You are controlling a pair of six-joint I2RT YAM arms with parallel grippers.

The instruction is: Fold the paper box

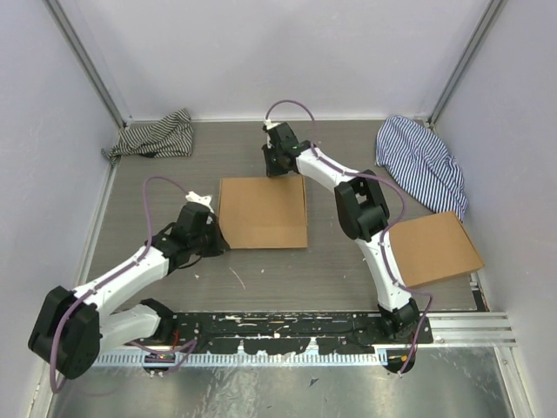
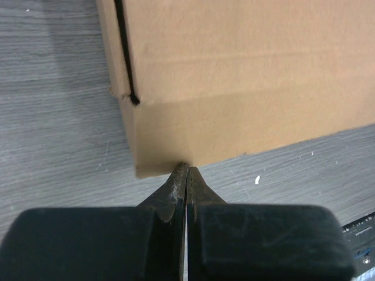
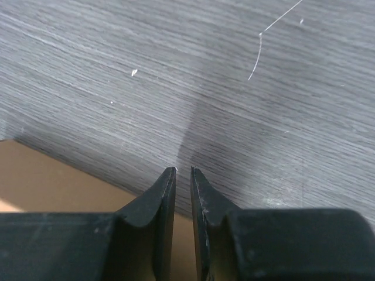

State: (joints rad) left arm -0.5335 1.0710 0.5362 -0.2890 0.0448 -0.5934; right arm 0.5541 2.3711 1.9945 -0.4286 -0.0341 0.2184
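- The paper box (image 1: 263, 212) lies on the table (image 1: 287, 270) between my two arms. It already looks like a shallow closed shape with its lid face up.
- My left claw (image 2: 186, 171) is fully closed with nothing between its fingers. Its tips touch the foot of the box's near wall, close to the near-left corner.
- From that claw the box lies straight ahead and rises above the fingertips. A dark slit (image 2: 125, 52) runs up the wall just left of the corner.
- My right claw (image 3: 183, 171) is closed down to a thin slit and grips nothing. It points at bare table just beyond the box's far edge, towards the far-right corner.
- In the right wrist view only a wedge of brown card shows at the lower left, so the box sits behind and beside those fingertips rather than under them.
- From above, the box's longer side seems to run left to right across me, though the difference is slight.
- I judge the left claw to be the nearer one, since it is in contact while the right stands just off the far edge.
- The next move, as I see it, depends on the two claws pressing on opposite corners to seat the walls.
- The second brown box (image 1: 432, 248) sits well to the right of the paper box, under my right arm, and is not my concern.
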